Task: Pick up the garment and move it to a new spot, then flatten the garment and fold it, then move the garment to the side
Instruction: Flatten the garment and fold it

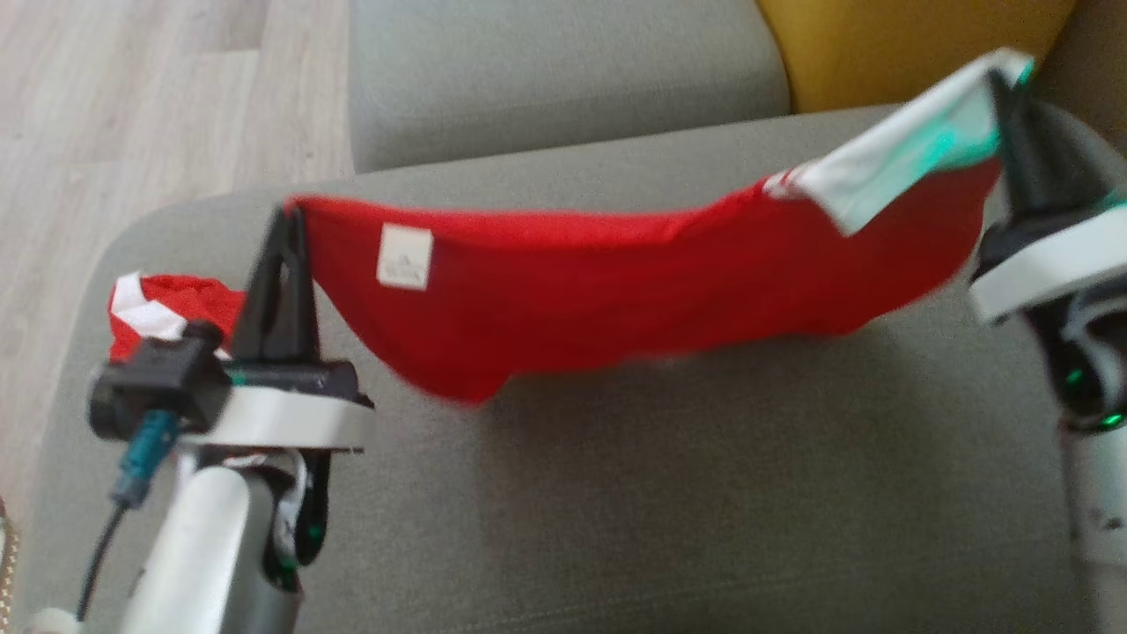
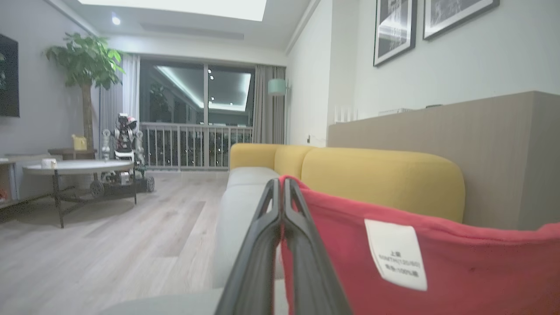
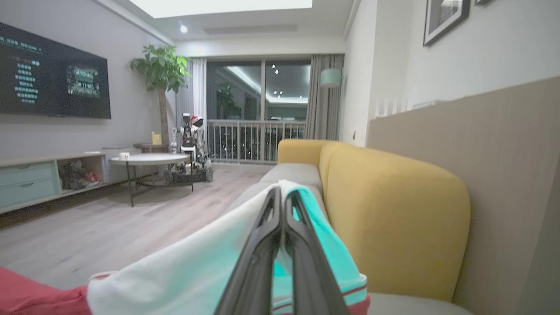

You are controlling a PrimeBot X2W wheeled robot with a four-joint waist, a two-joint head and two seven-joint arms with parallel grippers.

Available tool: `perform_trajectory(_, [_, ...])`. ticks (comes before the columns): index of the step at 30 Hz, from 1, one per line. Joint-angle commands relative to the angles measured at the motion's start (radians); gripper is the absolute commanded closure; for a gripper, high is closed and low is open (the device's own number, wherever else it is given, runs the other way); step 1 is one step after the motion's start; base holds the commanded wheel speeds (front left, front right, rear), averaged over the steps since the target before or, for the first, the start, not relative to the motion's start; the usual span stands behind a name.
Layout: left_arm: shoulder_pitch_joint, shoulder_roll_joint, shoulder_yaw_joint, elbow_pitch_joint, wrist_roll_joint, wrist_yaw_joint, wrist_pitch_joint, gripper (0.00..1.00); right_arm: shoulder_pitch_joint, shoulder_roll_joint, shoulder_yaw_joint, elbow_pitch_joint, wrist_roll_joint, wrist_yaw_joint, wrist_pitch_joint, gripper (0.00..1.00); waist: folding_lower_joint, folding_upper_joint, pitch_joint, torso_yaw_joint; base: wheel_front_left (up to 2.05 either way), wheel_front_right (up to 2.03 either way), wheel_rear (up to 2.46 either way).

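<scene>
The garment (image 1: 616, 291) is red with white trim and a white label, and it hangs stretched in the air above the grey sofa seat (image 1: 616, 493). My left gripper (image 1: 286, 216) is shut on its left top corner, and a separate bunched red and white cloth lies on the sofa behind that gripper. My right gripper (image 1: 1004, 84) is shut on the white band at the right end. The left wrist view has the closed fingers (image 2: 282, 188) pinching the red garment (image 2: 437, 262). Closed fingers (image 3: 282, 197) in the right wrist view pinch the white and teal band (image 3: 197, 271).
Yellow back cushions (image 1: 907, 44) line the sofa at the far right. A second grey seat cushion (image 1: 555, 70) lies beyond. Wood floor (image 1: 132, 97) is at the left. A round coffee table (image 2: 78, 168) and another robot (image 2: 124, 144) stand across the room.
</scene>
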State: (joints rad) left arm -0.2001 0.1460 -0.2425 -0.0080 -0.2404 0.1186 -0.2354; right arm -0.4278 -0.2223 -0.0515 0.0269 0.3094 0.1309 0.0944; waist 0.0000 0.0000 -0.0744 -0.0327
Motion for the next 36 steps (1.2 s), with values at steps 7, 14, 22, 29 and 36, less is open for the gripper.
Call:
perform_trajectory(7, [-0.086, 0.086, 0.027, -0.209, 0.08, 0.026, 0.115, 1.0, -0.072, 0.035, -0.067, -0.214, -0.033, 0.0, 0.15, 1.0, 0.0, 0.0, -0.05, 0.025, 0.0, 0.0, 0.0])
perform_trajectory(14, [-0.243, 0.157, 0.01, -0.265, 0.097, -0.033, 0.328, 1.0, -0.166, 0.08, -0.093, -0.302, -0.088, 0.0, 0.333, 1.0, 0.0, 0.0, 0.009, 0.028, 0.0, 0.0, 0.0])
perform_trajectory(22, [-0.671, 0.173, -0.032, 0.035, 0.079, -0.169, 0.442, 1.0, -0.574, 0.057, -0.079, 0.001, -0.033, 0.0, 0.416, 1.0, 0.0, 0.0, 0.306, 0.029, 0.0, 0.0, 0.0])
perform_trajectory(29, [-1.175, 0.111, -0.031, 0.402, 0.151, -0.142, 0.304, 1.0, -1.116, 0.01, -0.1, 0.395, -0.075, 0.0, 0.137, 1.0, 0.0, 0.0, 0.539, 0.054, 0.0, 0.0, 0.0])
perform_trajectory(36, [-1.389, 0.042, -0.022, 0.648, 0.156, -0.102, 0.103, 1.0, -1.291, -0.023, 0.017, 0.644, -0.066, 0.0, -0.082, 1.0, 0.0, 0.0, 0.593, 0.068, 0.0, 0.0, 0.0])
